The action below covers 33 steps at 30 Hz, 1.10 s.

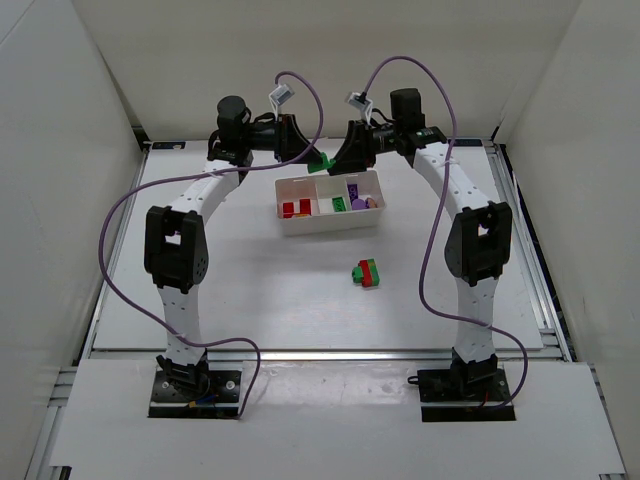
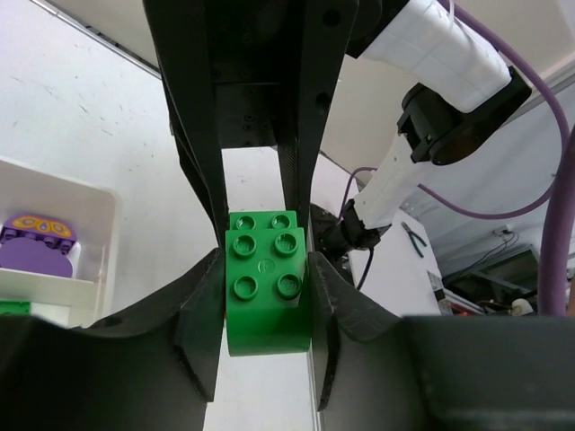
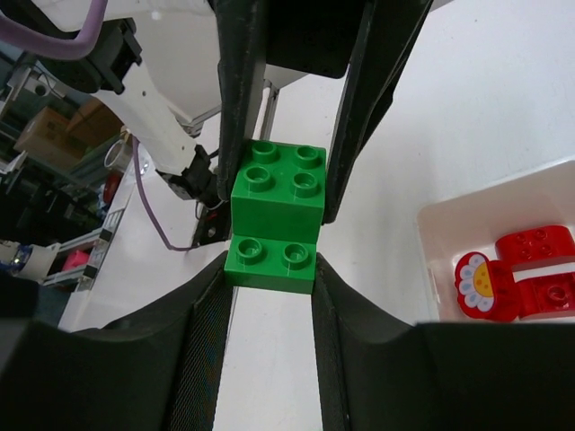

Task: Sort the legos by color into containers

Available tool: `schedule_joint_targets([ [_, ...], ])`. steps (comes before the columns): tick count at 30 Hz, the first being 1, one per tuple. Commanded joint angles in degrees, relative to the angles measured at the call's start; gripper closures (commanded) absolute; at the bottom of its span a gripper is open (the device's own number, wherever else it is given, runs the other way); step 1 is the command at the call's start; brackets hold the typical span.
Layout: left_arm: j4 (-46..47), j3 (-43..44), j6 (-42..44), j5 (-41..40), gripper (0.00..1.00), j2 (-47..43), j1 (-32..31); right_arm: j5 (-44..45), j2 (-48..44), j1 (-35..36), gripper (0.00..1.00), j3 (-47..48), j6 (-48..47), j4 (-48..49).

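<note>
The left gripper (image 2: 265,314) and the right gripper (image 3: 272,269) meet nose to nose above the far edge of the tray (image 1: 330,228). Both are narrowed to brick width and clamp the same green brick (image 2: 265,287), each pair of fingers pressing its opposite side faces. The brick hangs clear of the bench (image 1: 250,290).

Tray contents by compartment:
- Left: red bricks (image 1: 296,208)
- Middle: a green piece (image 1: 340,204)
- Right: purple bricks (image 1: 362,197)

A red-and-green stack (image 1: 368,273) lies on the bench, near the tray's front wall.
</note>
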Motion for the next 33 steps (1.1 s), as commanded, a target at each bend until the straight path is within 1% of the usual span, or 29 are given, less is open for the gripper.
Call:
schedule_joint_targets([
  [1, 1.0, 2.1, 0.4, -0.5, 0.79, 0.1, -0.6, -2.3, -0.9, 1.0, 1.00, 2.4, 0.2, 1.8],
  [2, 1.0, 2.1, 0.4, -0.7, 0.87, 0.0, -0.7, -1.9, -0.9, 1.0, 1.00, 2.4, 0.2, 1.8],
  [3, 0.9, 1.9, 0.4, -1.2, 0.90, -0.1, -0.7, -1.2, -1.0, 1.0, 1.00, 2.4, 0.2, 1.1],
  [4, 0.9, 1.5, 0.4, -1.4, 0.90, -0.1, -0.7, -0.3, -1.1, 1.0, 0.92, 2.5, 0.2, 0.6],
  [5, 1.0, 1.4, 0.5, -1.7, 0.90, -0.6, -0.7, 1.0, -1.2, 1.0, 0.81, 2.5, 0.2, 0.0],
  [6, 1.0, 1.2, 1.0, -1.7, 0.90, -0.7, -0.7, 1.1, -1.2, 1.0, 0.79, 2.5, 0.1, -0.1],
  [7, 1.2, 0.2, 1.0, -2.3, 0.90, -1.0, -0.7, 1.3, -1.4, 1.1, 0.72, 2.5, 0.1, -0.5],
  [8, 1.9, -0.3, 0.7, -2.7, 0.90, -1.5, -0.7, 1.6, -1.5, 1.0, 0.56, 2.4, 0.1, -0.5],
  [9, 3.1, -1.0, 0.4, -3.1, 0.90, -1.5, -0.4, 1.6, -1.6, 1.0, 0.55, 2.3, 0.0, -0.6],
  [10, 3.4, -1.1, 0.0, -3.2, 0.90, -1.6, -0.4, 1.3, -1.7, 1.0, 0.56, 2.1, 0.0, -0.6],
  [11, 3.4, -1.4, 0.0, -3.5, 0.90, -1.8, -0.4, 0.8, -1.9, 1.0, 0.60, 2.0, -0.5, -0.5],
  [12, 3.4, -1.5, 0.0, -4.2, 0.90, -1.9, -0.2, 0.0, -2.2, 1.1, 0.82, 1.5, -1.3, -0.3],
  [13, 3.4, -1.6, 0.0, -4.5, 0.90, -2.0, -0.1, -0.3, -2.2, 1.0, 0.89, 1.3, -1.5, 0.1],
  [14, 3.4, -1.6, 0.1, -4.8, 0.90, -2.0, -0.1, -1.1, -2.3, 1.1, 0.92, 1.2, -1.6, 0.4],
  [15, 3.5, -1.5, 0.3, -5.4, 0.90, -2.1, 0.0, -1.4, -2.2, 1.2, 0.99, 1.2, -1.6, 0.3],
  [25, 2.8, -0.1, 1.1, -10.7, 0.90, -1.5, 1.2, -2.6, -1.7, 1.2, 1.00, 2.5, -3.8, -2.4],
  [33, 0.2, 4.6, 2.0, -12.7, 0.90, 0.2, 2.4, -3.0, -1.5, 0.7, 1.00, 2.0, -4.7, -4.3],
])
